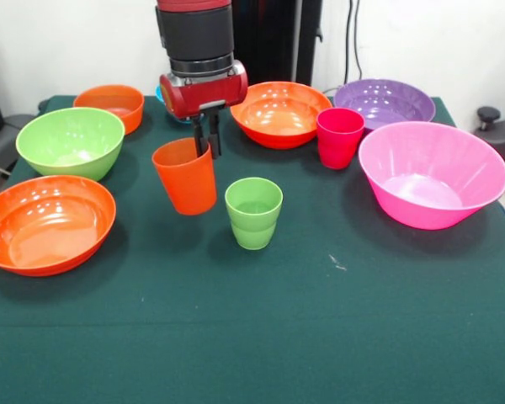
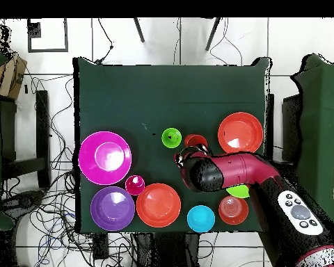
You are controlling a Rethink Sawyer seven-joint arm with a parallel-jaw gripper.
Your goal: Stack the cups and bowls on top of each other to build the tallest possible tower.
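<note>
Front view: green-cloth desk (image 1: 261,337) with everything loose, nothing stacked yet. Going large to small: deep glossy pink plastic bowl (image 1: 431,172) at the right, wide orange plastic bowl (image 1: 46,223) at the near left, second wide orange bowl (image 1: 279,112) at the back centre, purple plastic bowl (image 1: 384,101) behind the pink one, medium green plastic bowl (image 1: 71,140) at the left, small orange bowl (image 1: 110,105) behind it, small blue bowl (image 2: 200,217) (mostly hidden behind the arm here, clear in the overhead view).

Then the cups: orange plastic tumbler (image 1: 185,175), magenta-red tumbler (image 1: 339,137) just beside the back orange bowl, light green tumbler (image 1: 253,212) standing upright near the orange one.

The end effector (image 1: 206,139) is clamped on the right rim of the orange tumbler, one finger inside and one outside; the cup tilts slightly and looks just lifted off the cloth (hard to be sure).

Handling, as a judgement: thin rigid plastic, very light, glossy and slippery, not fragile. A rim-wall pinch is the sensible hold for cups. Bowls have flared rims, so pinch the rim wall too; the wide ones may swing.
</note>
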